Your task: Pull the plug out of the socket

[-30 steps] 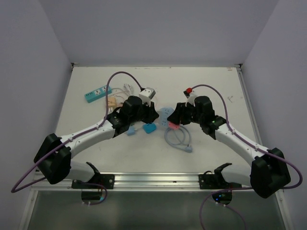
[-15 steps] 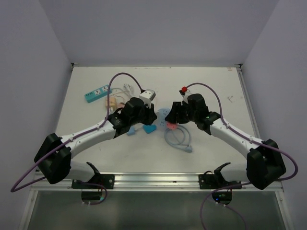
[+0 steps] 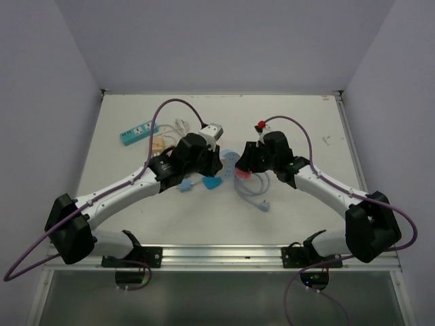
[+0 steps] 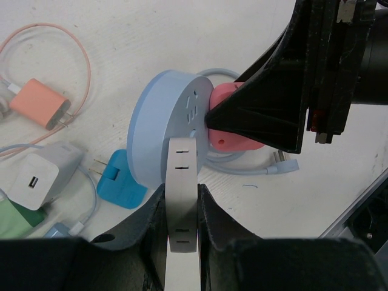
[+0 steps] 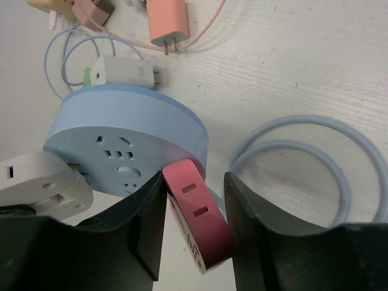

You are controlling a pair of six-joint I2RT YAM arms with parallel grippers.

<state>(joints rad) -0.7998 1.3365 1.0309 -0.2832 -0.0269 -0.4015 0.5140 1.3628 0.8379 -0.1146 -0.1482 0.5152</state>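
Note:
A round light-blue socket [image 4: 162,118] stands on edge between my two grippers [image 3: 231,157]. A white plug [image 4: 182,163] sits against its face, and my left gripper [image 4: 182,189] is shut on that plug's sides. A pink plug [image 5: 200,224] sticks out of the same face [image 4: 233,124], tilted. My right gripper [image 5: 195,179] straddles the pink plug. One finger [image 5: 148,212] touches it, while a gap shows along most of the other finger [image 5: 245,212]. In the top view both grippers meet at the table's middle, left [image 3: 219,163] and right [image 3: 243,167].
The socket's pale blue cable [image 3: 253,197] coils toward the near edge. A blue plug [image 3: 212,182], an orange charger [image 4: 41,103], a white charger [image 4: 37,176] and loose cords lie left of the socket. A teal power strip [image 3: 136,132] lies at the far left.
My right gripper has moved left onto the pink plug and its jaws have narrowed. The socket and its cable have shifted slightly. The left gripper keeps its hold on the white plug.

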